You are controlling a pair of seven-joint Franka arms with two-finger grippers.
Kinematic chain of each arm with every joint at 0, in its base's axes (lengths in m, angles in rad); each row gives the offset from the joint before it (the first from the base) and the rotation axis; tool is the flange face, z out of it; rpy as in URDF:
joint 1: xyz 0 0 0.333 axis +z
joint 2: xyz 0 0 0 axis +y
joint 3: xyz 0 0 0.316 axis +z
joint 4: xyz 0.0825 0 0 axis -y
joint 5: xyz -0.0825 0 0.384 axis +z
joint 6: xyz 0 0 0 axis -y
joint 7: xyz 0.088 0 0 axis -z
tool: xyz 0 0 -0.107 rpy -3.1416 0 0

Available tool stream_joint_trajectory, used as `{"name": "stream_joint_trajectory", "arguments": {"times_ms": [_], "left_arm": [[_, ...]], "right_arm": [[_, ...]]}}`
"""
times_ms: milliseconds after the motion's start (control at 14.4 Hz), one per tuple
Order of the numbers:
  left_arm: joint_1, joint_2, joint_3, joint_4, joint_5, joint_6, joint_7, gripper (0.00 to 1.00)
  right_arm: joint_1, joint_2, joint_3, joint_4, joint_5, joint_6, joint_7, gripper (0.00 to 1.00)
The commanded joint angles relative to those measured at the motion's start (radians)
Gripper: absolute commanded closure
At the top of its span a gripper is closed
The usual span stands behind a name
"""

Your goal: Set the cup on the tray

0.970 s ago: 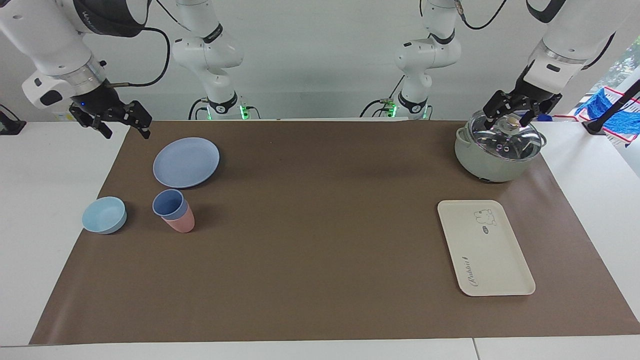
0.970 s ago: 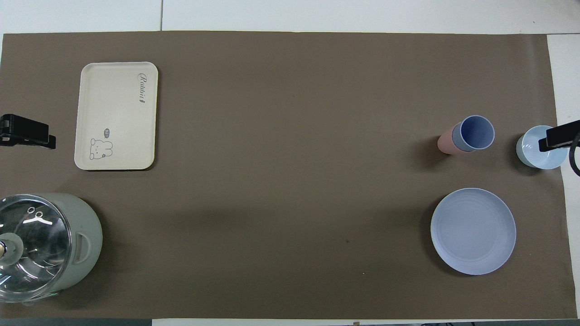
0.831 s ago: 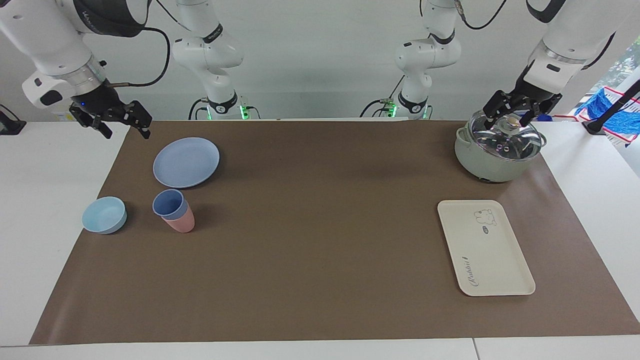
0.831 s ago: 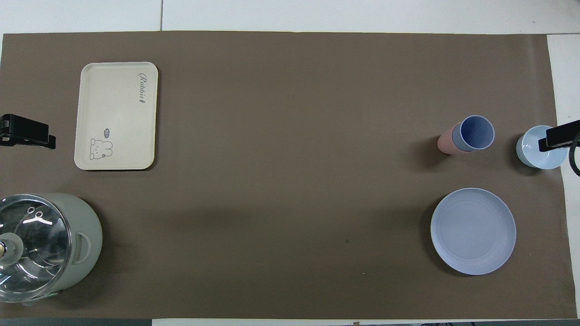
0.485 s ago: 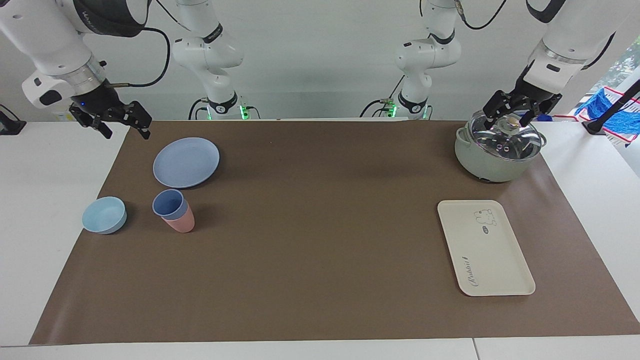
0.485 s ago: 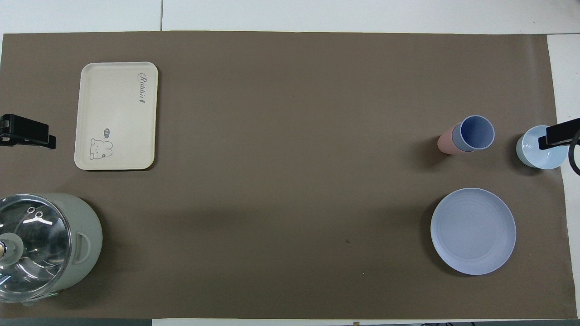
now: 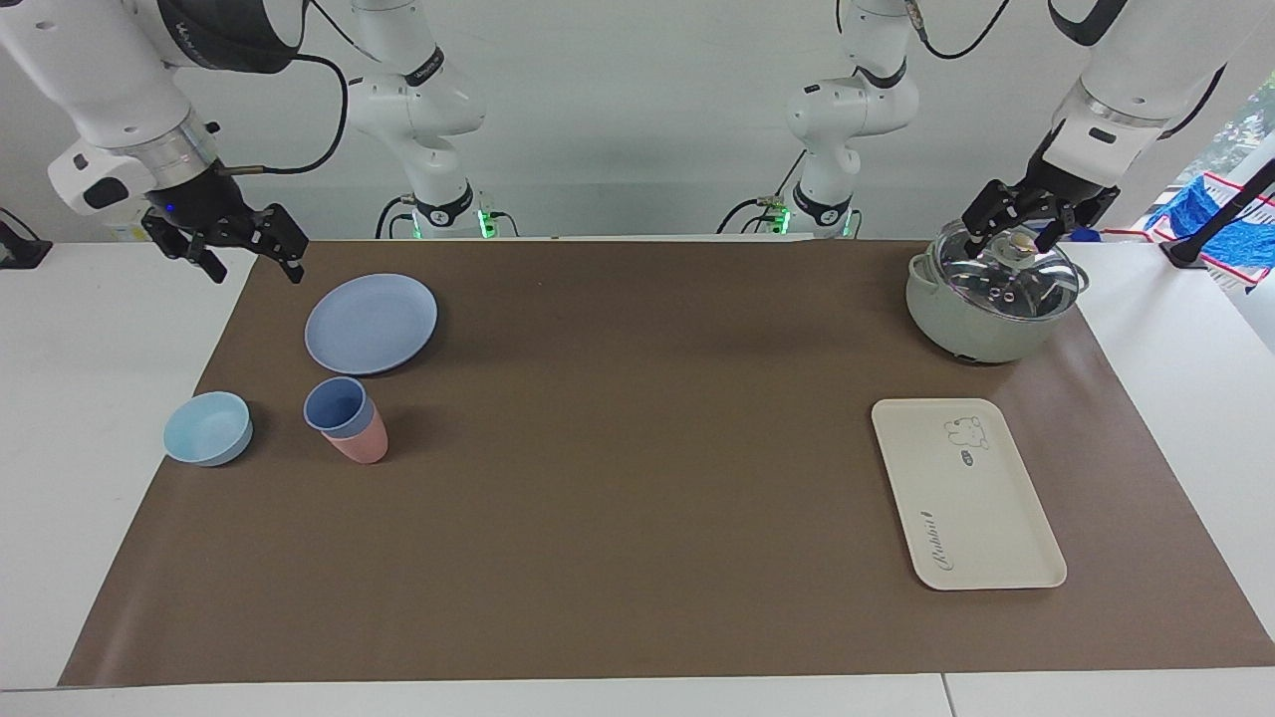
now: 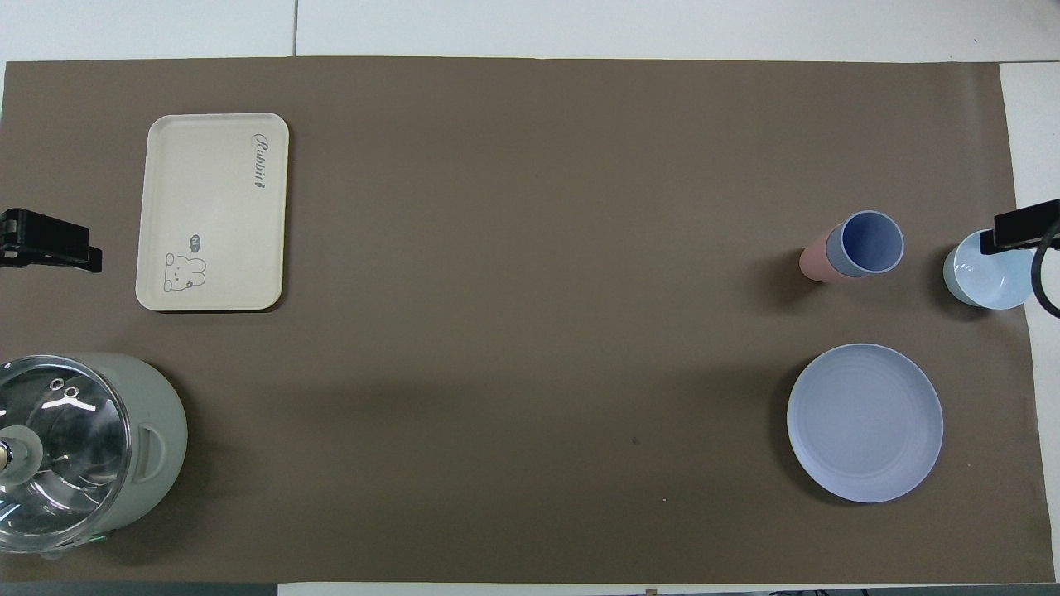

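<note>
Here is the table, and the periwinkle cup point(image 7: 336, 406) stands upright on the brown mat point(image 7: 637, 478), nested in or set right against a pink tumbler point(image 7: 364, 441) (which of the two cannot be told). That pair is our landmark. Just beside it toward the right arm's end of the table sits a light-blue bowl point(image 7: 208, 427), and nearer to the robots than the cup lies the round blue plate point(image 7: 371, 323), flat and apart from it.

The cream tray point(image 7: 966, 492) with its rabbit drawing lies well apart from the cup, off toward the left arm's end of the table, and nothing rests on it. So the cup is not yet on the tray.

Now the arms. The right gripper point(image 7: 251, 257) hangs in the air over the mat's edge, high up near the bowl and the cup; its fingers are spread and hold nothing. In the overhead view only a dark tip point(image 8: 1017, 230) of it shows, over the bowl's rim.

The left gripper point(image 7: 1018, 231) waits high in the air near the tray, not over the glass lid point(image 7: 1008, 278) of the pale green pot point(image 7: 971, 319), which stands nearer to the robots than the tray; its fingers are released, gripping nothing.
</note>
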Motion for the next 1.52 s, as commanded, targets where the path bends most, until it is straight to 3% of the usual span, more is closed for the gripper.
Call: {"name": "stream_joint_trajectory", "arguments": {"times_ms": [0, 69, 277, 416, 831, 1316, 1455], "left_arm": [[0.004, -0.029, 0.001, -0.032, 0.005, 0.008, -0.007, 0.0], [0.004, -0.027, 0.001, -0.032, 0.005, 0.008, -0.007, 0.0], [0.004, -0.029, 0.001, -0.032, 0.005, 0.008, -0.007, 0.0], [0.004, -0.027, 0.001, -0.032, 0.005, 0.008, -0.007, 0.0], [0.004, -0.032, 0.001, -0.029, 0.005, 0.008, -0.007, 0.0], [0.004, -0.076, 0.001, -0.032, 0.005, 0.006, -0.007, 0.0], [0.004, -0.093, 0.001, -0.032, 0.005, 0.006, -0.007, 0.0]], "right_arm": [[-0.015, 0.023, 0.007, 0.005, 0.012, 0.054, 0.017, 0.0], [-0.015, 0.082, 0.007, 0.078, 0.021, 0.028, 0.026, 0.0], [-0.052, 0.421, 0.01, 0.525, 0.048, -0.182, 0.065, 0.0], [-0.066, 0.545, 0.017, 0.651, 0.064, -0.181, 0.091, 0.0], [-0.186, 0.76, 0.02, 0.709, 0.234, -0.117, 0.192, 0.0], [-0.198, 0.778, 0.017, 0.622, 0.375, -0.152, 0.523, 0.0], [-0.201, 0.762, 0.017, 0.536, 0.42, -0.158, 0.556, 0.0]]}}
